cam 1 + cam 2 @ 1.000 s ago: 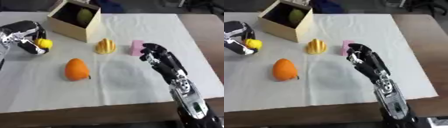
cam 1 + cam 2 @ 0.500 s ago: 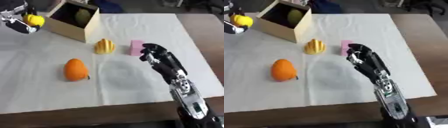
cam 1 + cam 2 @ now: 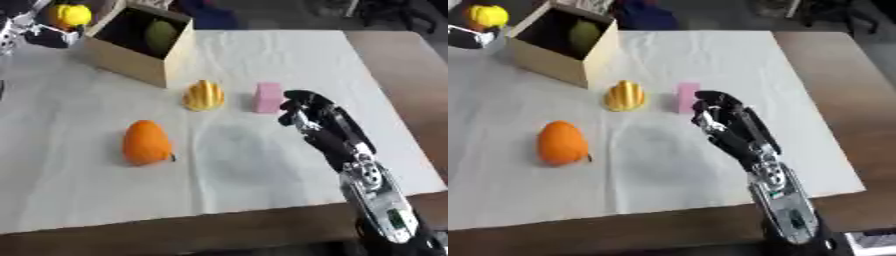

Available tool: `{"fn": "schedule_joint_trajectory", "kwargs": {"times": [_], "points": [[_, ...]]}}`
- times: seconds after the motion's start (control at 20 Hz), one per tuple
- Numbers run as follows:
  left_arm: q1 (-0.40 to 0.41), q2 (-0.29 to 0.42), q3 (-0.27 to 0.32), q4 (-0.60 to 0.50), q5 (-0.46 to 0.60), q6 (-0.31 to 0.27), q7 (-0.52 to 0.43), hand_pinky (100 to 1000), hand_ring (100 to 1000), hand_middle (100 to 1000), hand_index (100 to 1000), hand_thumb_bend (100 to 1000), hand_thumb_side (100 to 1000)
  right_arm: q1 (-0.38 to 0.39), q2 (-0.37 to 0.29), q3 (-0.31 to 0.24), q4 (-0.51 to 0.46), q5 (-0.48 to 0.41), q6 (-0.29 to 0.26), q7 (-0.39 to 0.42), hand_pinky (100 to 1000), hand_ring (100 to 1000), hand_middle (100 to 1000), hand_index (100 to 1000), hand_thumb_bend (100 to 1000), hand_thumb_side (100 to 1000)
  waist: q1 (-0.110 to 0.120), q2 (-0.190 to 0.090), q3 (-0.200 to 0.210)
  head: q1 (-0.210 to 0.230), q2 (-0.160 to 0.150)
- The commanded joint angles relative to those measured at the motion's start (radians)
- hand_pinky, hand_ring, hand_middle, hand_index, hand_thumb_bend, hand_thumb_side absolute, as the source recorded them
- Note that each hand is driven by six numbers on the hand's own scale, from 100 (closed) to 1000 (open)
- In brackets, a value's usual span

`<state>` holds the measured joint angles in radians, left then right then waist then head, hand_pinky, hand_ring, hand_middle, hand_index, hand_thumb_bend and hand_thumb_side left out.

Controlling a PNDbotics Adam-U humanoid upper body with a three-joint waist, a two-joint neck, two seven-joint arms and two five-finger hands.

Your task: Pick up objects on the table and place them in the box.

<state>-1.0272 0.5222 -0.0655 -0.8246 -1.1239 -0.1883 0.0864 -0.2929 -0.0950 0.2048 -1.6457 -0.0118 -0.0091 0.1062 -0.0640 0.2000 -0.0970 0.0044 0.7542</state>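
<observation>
The left robot hand [image 3: 35, 25] is up at the far left corner, raised beside the box [image 3: 131, 57], with its fingers curled round a small yellow object [image 3: 70, 14] that sits just left of the box's open top. The box is a tan cardboard one standing on the white cloth [image 3: 262, 165] that covers the bench [image 3: 411, 75], and a green fruit [image 3: 161, 34] already lies inside it.

Three things are left on the cloth. An orange fruit [image 3: 146, 143] lies on the near left. A yellow ribbed object [image 3: 204, 95] sits just in front of the box's near corner. A pink block [image 3: 268, 97] stands just to its right, apart from it.

The right robot hand [image 3: 726, 125] comes in from the lower right with its forearm stretched over the cloth. Its fingers are relaxed and a little bent, holding nothing. The fingertips [image 3: 293, 102] are in the air, higher than the pink block, and do not touch it
</observation>
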Motion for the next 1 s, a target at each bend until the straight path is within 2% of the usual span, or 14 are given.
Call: {"fn": "schedule_joint_trajectory", "kwargs": {"times": [0.05, 0.25, 0.35, 0.4, 0.45, 0.65, 0.8, 0.85, 1.0], "points": [[-0.030, -0.004, 0.007, 0.013, 0.016, 0.009, 0.063, 696, 550, 569, 717, 233, 112, -0.016, 0.001, 0.002, -0.011, -0.010, -0.003, 0.007, 674, 603, 628, 779, 100, 451, -0.009, -0.001, -0.006, 0.007, -0.013], [-0.026, -0.021, -0.002, 0.027, 0.021, 0.006, 0.032, 770, 685, 753, 839, 290, 108, -0.015, 0.004, 0.002, -0.010, -0.011, -0.003, 0.008, 674, 603, 628, 779, 100, 450, -0.009, 0.000, -0.013, 0.010, -0.017], [-0.025, -0.024, -0.003, 0.024, 0.023, 0.006, 0.015, 808, 751, 833, 901, 321, 228, -0.014, 0.005, 0.002, -0.010, -0.011, -0.003, 0.008, 674, 603, 628, 779, 100, 450, -0.009, 0.001, -0.015, 0.010, -0.018], [-0.024, -0.024, -0.004, 0.022, 0.023, 0.005, 0.005, 812, 758, 840, 906, 323, 241, -0.014, 0.005, 0.001, -0.010, -0.011, -0.003, 0.008, 674, 603, 628, 779, 100, 450, -0.009, 0.001, -0.016, 0.010, -0.018], [-0.024, -0.024, -0.005, 0.019, 0.024, 0.004, -0.003, 827, 780, 868, 925, 343, 313, -0.014, 0.005, 0.001, -0.010, -0.011, -0.004, 0.007, 674, 603, 628, 779, 100, 450, -0.008, 0.001, -0.017, 0.010, -0.018], [-0.022, -0.020, -0.005, 0.002, 0.039, 0.003, -0.008, 840, 797, 890, 944, 363, 415, -0.013, 0.006, 0.000, -0.010, -0.011, -0.004, 0.007, 674, 603, 628, 779, 100, 450, -0.007, 0.002, -0.016, 0.007, -0.019], [-0.021, -0.016, -0.006, -0.009, 0.061, 0.001, -0.010, 834, 787, 877, 934, 349, 384, -0.013, 0.005, -0.002, -0.010, -0.011, -0.005, 0.006, 674, 603, 628, 779, 100, 450, -0.006, 0.002, -0.015, 0.004, -0.020], [-0.019, -0.012, -0.008, -0.018, 0.072, -0.003, -0.013, 827, 771, 849, 922, 338, 314, -0.012, 0.005, -0.003, -0.010, -0.010, -0.005, 0.005, 674, 603, 628, 779, 100, 450, -0.006, 0.002, -0.014, 0.002, -0.021], [-0.010, 0.010, -0.033, -0.065, 0.118, -0.041, -0.058, 808, 732, 787, 882, 346, 238, -0.012, 0.003, -0.007, -0.010, -0.009, -0.005, 0.002, 674, 603, 628, 779, 100, 450, -0.002, 0.002, -0.008, -0.007, -0.023]]}}
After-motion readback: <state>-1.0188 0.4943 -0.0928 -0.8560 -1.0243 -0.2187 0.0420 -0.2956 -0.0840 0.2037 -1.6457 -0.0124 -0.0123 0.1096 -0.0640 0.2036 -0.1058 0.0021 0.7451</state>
